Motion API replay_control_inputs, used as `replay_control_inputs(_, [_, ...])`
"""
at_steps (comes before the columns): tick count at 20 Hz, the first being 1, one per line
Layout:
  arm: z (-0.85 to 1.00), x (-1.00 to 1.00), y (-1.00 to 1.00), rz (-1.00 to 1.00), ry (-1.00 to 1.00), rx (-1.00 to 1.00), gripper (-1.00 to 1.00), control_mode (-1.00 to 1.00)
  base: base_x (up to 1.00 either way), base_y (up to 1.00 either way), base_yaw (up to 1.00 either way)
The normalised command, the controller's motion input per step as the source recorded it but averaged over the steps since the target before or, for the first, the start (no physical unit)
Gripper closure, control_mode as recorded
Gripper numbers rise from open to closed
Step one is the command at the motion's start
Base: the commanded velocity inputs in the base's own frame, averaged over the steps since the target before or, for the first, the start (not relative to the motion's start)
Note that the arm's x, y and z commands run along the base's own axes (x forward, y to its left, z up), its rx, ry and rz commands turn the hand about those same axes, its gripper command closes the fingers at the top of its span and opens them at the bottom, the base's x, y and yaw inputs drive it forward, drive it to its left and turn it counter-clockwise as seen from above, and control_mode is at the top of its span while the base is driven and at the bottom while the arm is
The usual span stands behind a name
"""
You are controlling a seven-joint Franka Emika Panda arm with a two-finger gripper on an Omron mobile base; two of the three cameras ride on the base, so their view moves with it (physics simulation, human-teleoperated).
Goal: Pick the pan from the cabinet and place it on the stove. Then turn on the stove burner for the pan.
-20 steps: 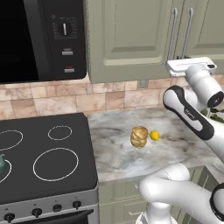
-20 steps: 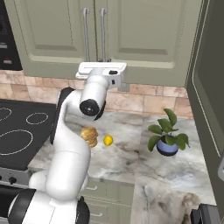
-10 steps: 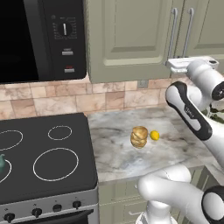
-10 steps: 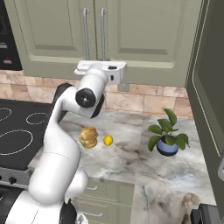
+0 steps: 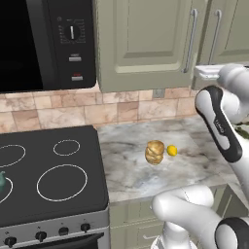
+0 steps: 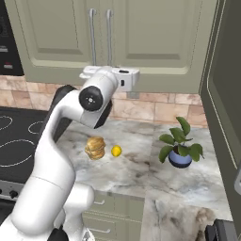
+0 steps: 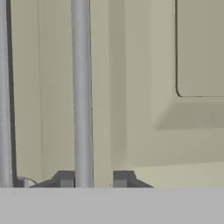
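The sage-green upper cabinet (image 6: pixel 141 33) has its right door only slightly open, so the pan is hidden. My gripper (image 7: pixel 94 179) is up against the lower end of the right door's silver bar handle (image 7: pixel 81 87). The fingertips stand a little apart. The bar runs between them, close to the left fingertip (image 7: pixel 65 179), with a gap on its other side. In the base views the white hand (image 6: pixel 110 74) (image 5: pixel 214 72) sits in front of the lower part of the cabinet doors. The black stove (image 5: pixel 92 146) lies to the left, with its large ring burner (image 5: pixel 62 182) bare.
A black microwave (image 5: pixel 44 44) hangs left of the cabinet. A golden lumpy food item (image 5: pixel 155 151) and a small lemon (image 5: pixel 171 150) lie on the marble counter. A potted plant (image 6: pixel 179 148) stands to the right. A teal kettle (image 5: pixel 1 182) is at the stove's left edge.
The hand has stayed at the door handle while the arm's elbow lifted slightly. The right cabinet door has begun to swing open.
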Motion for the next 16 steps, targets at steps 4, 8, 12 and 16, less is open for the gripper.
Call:
replay_control_inputs(4, [-0.09, -0.38, -0.54, 0.01, 0.16, 0.03, 1.0, -1.0, 0.0, 0.0, 0.0])
replay_control_inputs(8, [-0.2, -0.53, -0.57, 0.0, 0.13, 0.02, 1.0, -1.0, 0.0, 0.0, 0.0])
replay_control_inputs(12, [-0.27, -0.67, -0.73, 0.0, 0.04, 0.05, 1.0, -1.0, 0.0, 0.0, 0.0])
replay_control_inputs(16, [-0.4, -0.69, -0.69, 0.0, 0.0, 0.08, 1.0, -1.0, 0.0, 0.0, 0.0])
